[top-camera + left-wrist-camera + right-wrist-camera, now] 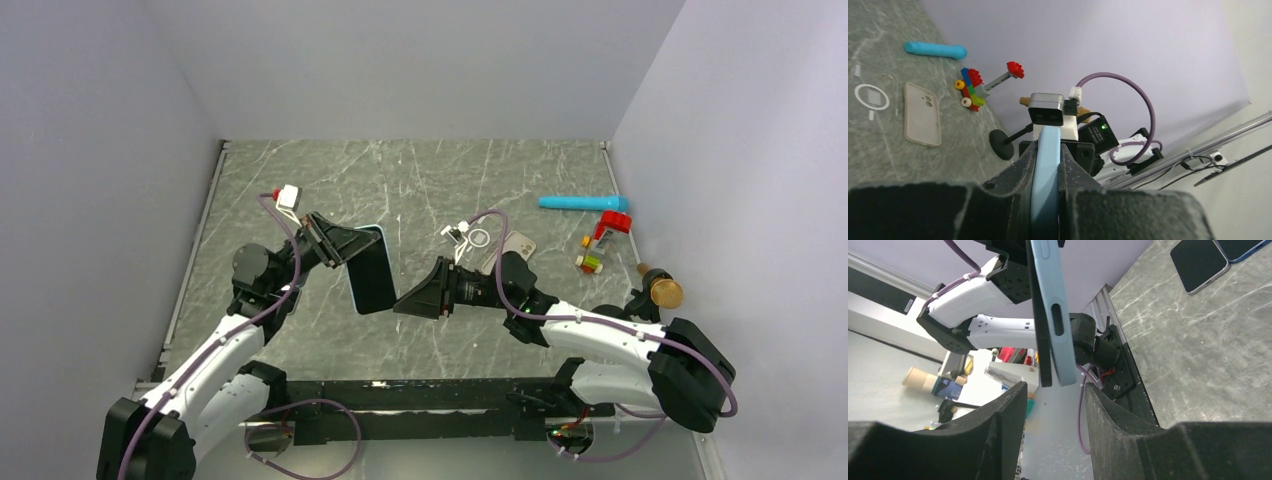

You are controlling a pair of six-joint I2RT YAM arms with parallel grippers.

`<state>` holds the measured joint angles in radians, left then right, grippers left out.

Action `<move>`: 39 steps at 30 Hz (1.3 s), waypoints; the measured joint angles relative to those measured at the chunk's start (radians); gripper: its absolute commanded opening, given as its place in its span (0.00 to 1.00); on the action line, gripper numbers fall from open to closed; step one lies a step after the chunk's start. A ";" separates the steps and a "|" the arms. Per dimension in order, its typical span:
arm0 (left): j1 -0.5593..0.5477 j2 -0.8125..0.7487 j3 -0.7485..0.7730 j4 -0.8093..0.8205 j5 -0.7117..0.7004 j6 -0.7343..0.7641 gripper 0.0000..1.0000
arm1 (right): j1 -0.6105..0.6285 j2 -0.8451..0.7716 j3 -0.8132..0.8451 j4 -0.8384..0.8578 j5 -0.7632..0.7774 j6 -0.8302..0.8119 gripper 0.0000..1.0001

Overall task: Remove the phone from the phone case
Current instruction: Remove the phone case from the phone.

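The left pincer (1047,149) is clamped on one end of the blue phone (372,272), holding it flat above the table (300,180). The right pincer (1054,390) stands apart (its jaws flank the phone's free end, with gaps showing). A pale case (516,246) lies flat behind.

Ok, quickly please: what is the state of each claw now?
Left claw: closed on the cased phone.
Right claw: open, holding nothing.

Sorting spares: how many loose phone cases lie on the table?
2: a beige rounded phone case near the toy bricks, a clear white-ringed case beside it; more may be hidden.
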<state>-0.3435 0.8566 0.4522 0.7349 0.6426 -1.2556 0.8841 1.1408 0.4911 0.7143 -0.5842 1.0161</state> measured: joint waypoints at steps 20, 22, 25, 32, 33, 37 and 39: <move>-0.074 0.229 0.027 0.297 0.247 -0.217 0.00 | -0.026 -0.071 0.008 -0.027 0.018 -0.048 0.51; -0.077 0.240 0.027 0.338 0.245 -0.244 0.00 | -0.026 -0.085 0.008 -0.032 0.018 -0.055 0.50; -0.078 0.272 0.026 0.428 0.231 -0.308 0.00 | -0.026 -0.099 0.002 -0.028 0.008 -0.063 0.44; -0.078 0.389 0.026 0.636 0.192 -0.474 0.00 | -0.017 -0.104 -0.046 -0.002 -0.028 -0.069 0.39; -0.078 0.392 0.026 0.645 0.189 -0.486 0.00 | -0.012 -0.104 -0.046 0.000 -0.029 -0.072 0.40; -0.079 0.385 0.026 0.660 0.188 -0.495 0.00 | 0.013 -0.105 -0.046 0.005 -0.031 -0.091 0.44; -0.079 0.379 0.026 0.659 0.188 -0.493 0.00 | 0.016 -0.110 -0.045 0.003 -0.030 -0.101 0.46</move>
<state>-0.4225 1.2358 0.4786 1.3941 0.8307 -1.7489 0.9001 1.0309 0.4458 0.7170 -0.6144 0.9150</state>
